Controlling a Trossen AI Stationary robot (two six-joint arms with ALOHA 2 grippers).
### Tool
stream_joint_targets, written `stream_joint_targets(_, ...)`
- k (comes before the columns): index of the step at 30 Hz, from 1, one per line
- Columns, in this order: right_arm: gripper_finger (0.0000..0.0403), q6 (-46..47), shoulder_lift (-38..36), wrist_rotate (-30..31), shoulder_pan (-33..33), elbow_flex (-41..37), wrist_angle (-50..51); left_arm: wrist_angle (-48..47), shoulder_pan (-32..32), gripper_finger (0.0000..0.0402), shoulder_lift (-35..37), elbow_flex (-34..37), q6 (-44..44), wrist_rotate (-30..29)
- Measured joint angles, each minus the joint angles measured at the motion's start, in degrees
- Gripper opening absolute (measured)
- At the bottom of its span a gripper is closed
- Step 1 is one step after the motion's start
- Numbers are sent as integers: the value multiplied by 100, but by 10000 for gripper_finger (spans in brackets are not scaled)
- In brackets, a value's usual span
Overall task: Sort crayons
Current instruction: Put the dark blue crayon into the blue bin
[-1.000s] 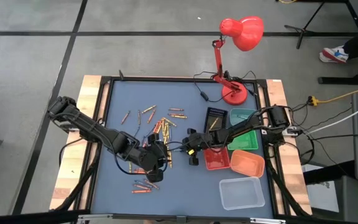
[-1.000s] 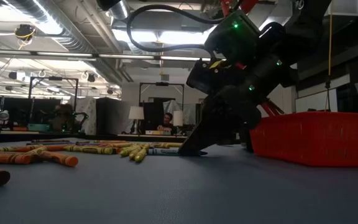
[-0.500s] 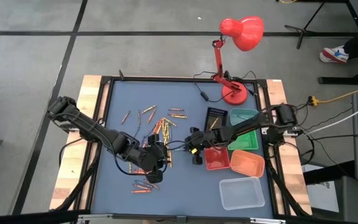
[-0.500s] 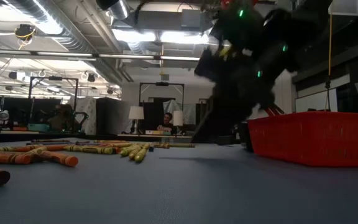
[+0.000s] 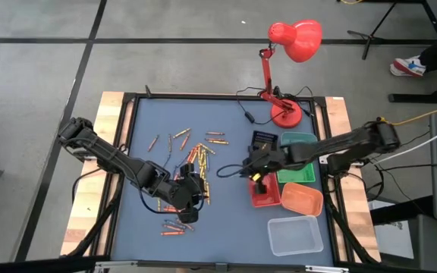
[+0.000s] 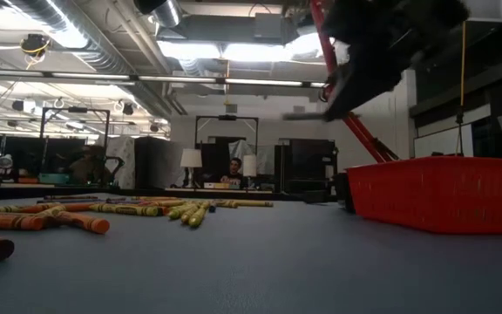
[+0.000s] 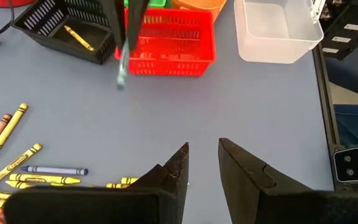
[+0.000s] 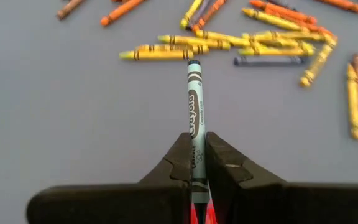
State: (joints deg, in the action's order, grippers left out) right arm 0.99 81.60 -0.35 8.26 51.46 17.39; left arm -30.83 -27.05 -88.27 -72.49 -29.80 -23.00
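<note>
A pale blue crayon (image 8: 194, 106) is clamped in the right gripper (image 8: 196, 163) and held aloft beside the red tray (image 5: 264, 193); choosing its tray seems next. The left gripper (image 7: 202, 163), jaws apart, hovers by the loose crayons (image 5: 196, 158)

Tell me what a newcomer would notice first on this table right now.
Likely the right gripper, raised near the red tray and shut on a light blue crayon pinched between its fingers. Next, the scatter of yellow and orange crayons mid-table, where the left gripper hangs open. The red lamp stands at the far edge.
</note>
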Motion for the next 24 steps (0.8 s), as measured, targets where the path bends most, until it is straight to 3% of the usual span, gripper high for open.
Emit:
stream_joint_targets(9, 26, 174, -1412, 1463, -3, 4, 2244, -7, 0, 73, 0, 0, 35, -4)
stream_joint_targets(16, 26, 1037, -2020, 2805, -3, 7, 4073, 1, 0, 73, 0, 0, 35, -4)
stream_joint_targets(24, 26, 1785, -2368, 3416, -3, -101, 5117, 0, 0, 73, 0, 0, 35, -7)
